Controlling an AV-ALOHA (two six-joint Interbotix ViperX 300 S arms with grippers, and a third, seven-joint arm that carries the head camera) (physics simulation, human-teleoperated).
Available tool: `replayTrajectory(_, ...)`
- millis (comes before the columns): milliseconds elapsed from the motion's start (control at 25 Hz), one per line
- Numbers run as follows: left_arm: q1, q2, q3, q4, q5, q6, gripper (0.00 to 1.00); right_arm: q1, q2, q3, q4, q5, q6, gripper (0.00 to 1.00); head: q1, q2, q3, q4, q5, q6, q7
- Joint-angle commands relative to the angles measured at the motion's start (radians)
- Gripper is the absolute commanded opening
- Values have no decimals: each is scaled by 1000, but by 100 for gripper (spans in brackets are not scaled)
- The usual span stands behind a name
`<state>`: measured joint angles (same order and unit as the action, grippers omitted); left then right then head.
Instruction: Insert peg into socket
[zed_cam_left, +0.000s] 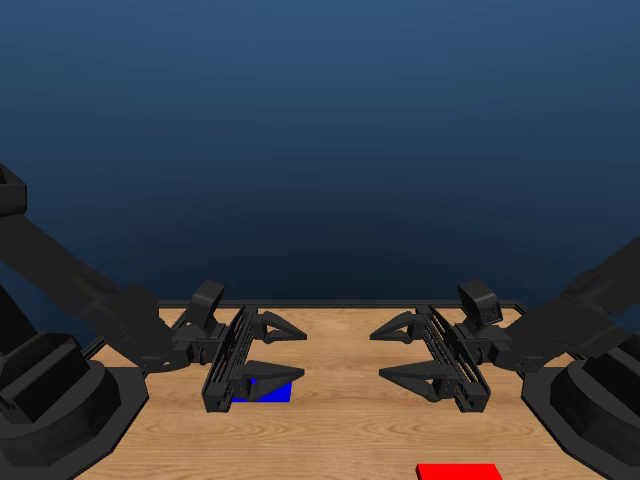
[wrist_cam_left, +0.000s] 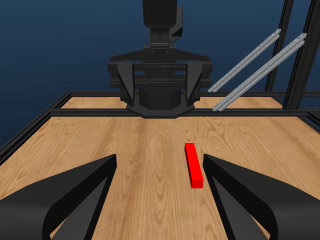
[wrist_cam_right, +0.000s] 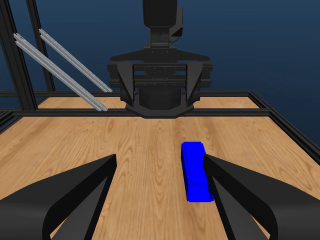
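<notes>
The blue socket (zed_cam_left: 266, 392) lies flat on the wooden table, partly hidden beneath my left gripper (zed_cam_left: 303, 354), which hovers open and holds nothing. The red peg (zed_cam_left: 458, 471) lies at the front right, cut off by the lower edge of the head view, nearer than my right gripper (zed_cam_left: 377, 355) and off to its side. That gripper is open and empty too. The left wrist view shows the peg (wrist_cam_left: 193, 165) on the wood ahead of its spread jaws. In the right wrist view, the socket (wrist_cam_right: 195, 171) lies ahead of that gripper's spread jaws.
The two grippers face each other a short gap apart above the table (zed_cam_left: 340, 430). A black frame rail (wrist_cam_left: 170, 112) edges the table, and the arm bases stand at both sides. Two grey slanted bars (wrist_cam_left: 260, 65) rise beyond the rail.
</notes>
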<state>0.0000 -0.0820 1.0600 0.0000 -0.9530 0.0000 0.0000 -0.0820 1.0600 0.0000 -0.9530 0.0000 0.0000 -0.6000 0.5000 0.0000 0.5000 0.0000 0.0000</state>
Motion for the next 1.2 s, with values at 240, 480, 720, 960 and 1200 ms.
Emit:
replayTrajectory(240,-20,-5,68,-41,-188,-112,100,55,-12,-11,157,116,45,100,6,57,-86,6,157,23,-5)
replayTrajectory(480,68,15,102,-81,-22,-120,100,28,2,9,143,119,78,100,2,116,-115,6,144,29,-4)
replayTrajectory(720,146,76,123,-53,139,-146,100,24,-9,28,139,124,90,100,-6,201,-159,6,123,39,-17)
replayTrajectory(960,178,150,134,16,145,-217,100,13,-3,36,170,158,83,100,2,260,-192,13,131,64,-26)
replayTrajectory(1200,233,264,140,-53,217,-57,100,55,-16,38,193,178,74,100,10,275,-203,16,120,77,-47)
